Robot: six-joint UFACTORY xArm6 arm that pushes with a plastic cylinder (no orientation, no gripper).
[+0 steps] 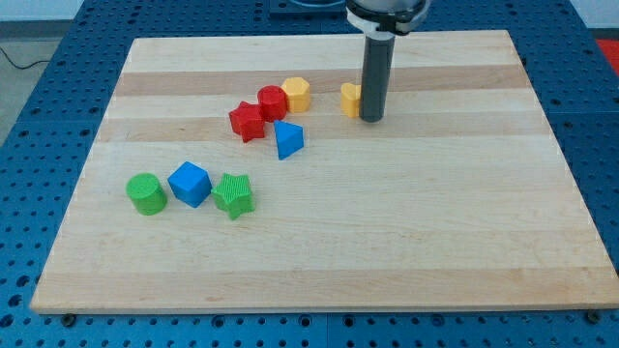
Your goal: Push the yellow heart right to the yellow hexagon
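Underneath, pale wooden board (387, 242), blue pegboard (58, 97).

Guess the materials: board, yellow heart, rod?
Board: pale wood, matte, with visible grain and plank strips. Yellow heart, partly hidden behind the rod: likely plastic, possibly 3D-printed. Rod: dark, smooth, probably metal or plastic; my tip touches the heart's right side.

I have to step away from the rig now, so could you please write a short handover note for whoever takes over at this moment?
My tip rests on the wooden board, touching the right side of the small yellow heart block, which the rod partly hides.
The yellow hexagon block sits to the heart's left, with a visible gap between them, beside the red round block.
Done: the tip is at the heart.
Left: the heart has not reached the hexagon; a leftward push from this side looks the likely way to close the gap.
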